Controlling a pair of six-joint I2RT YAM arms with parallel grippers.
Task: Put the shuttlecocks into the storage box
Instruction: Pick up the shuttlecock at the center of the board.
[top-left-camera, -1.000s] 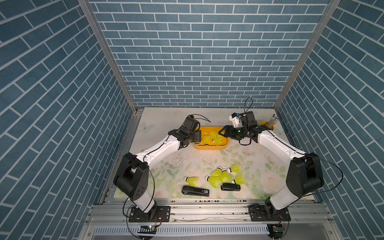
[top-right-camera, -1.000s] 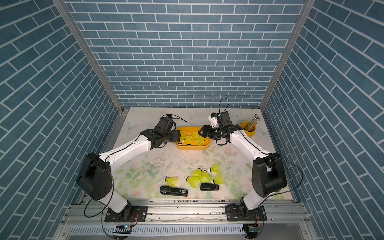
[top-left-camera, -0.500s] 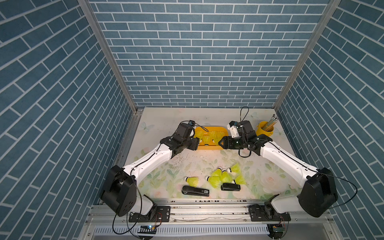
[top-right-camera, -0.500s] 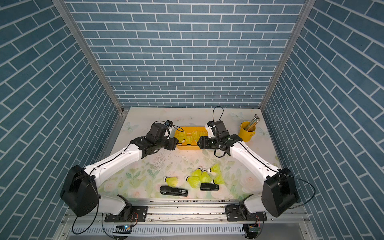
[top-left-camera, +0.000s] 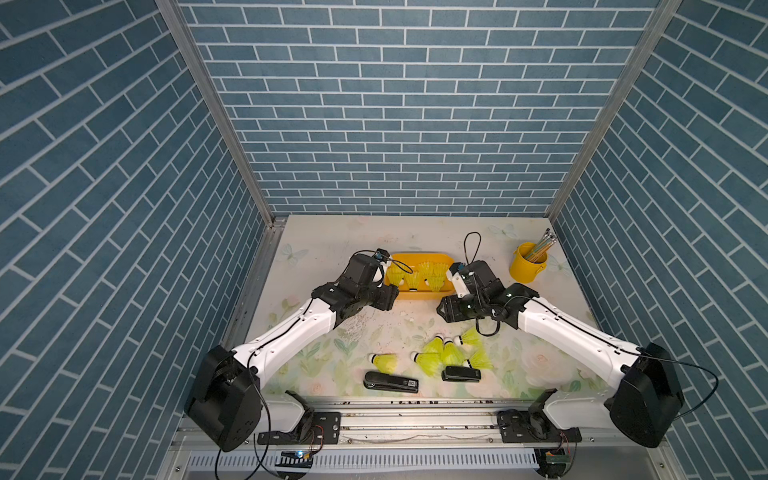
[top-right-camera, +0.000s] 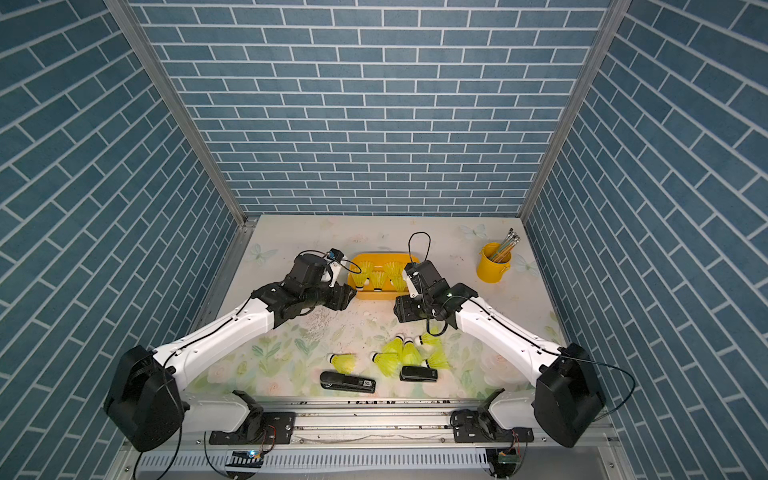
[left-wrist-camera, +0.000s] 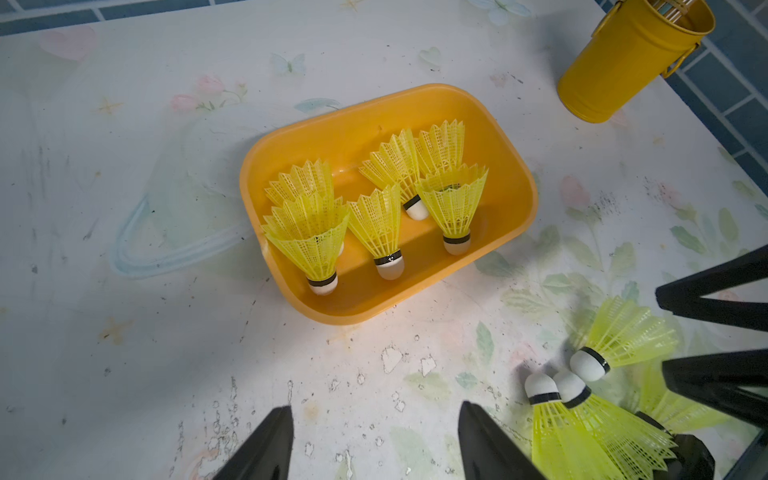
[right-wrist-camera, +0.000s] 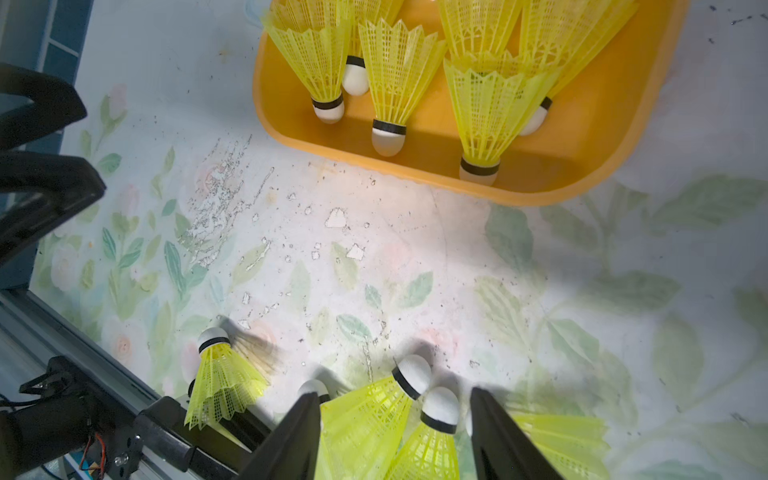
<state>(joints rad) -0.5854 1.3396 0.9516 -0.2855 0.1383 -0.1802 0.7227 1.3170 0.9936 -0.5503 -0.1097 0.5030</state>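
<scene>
The storage box holds several shuttlecocks, leaning with their white tips toward the front. Several more shuttlecocks lie bunched on the table in front, and one lies apart to their left. My left gripper hangs open and empty above bare table at the box's front left corner. My right gripper is open just in front of the box's right end, above the bunch, holding nothing.
Two black staplers lie near the front edge, the right one touching the bunch. A yellow cup with pencils stands at the back right. The two grippers face each other a short way apart.
Both arms have drawn back from the box toward the front of the table. The right gripper's jaws have narrowed somewhat and now look down on the bunch.
</scene>
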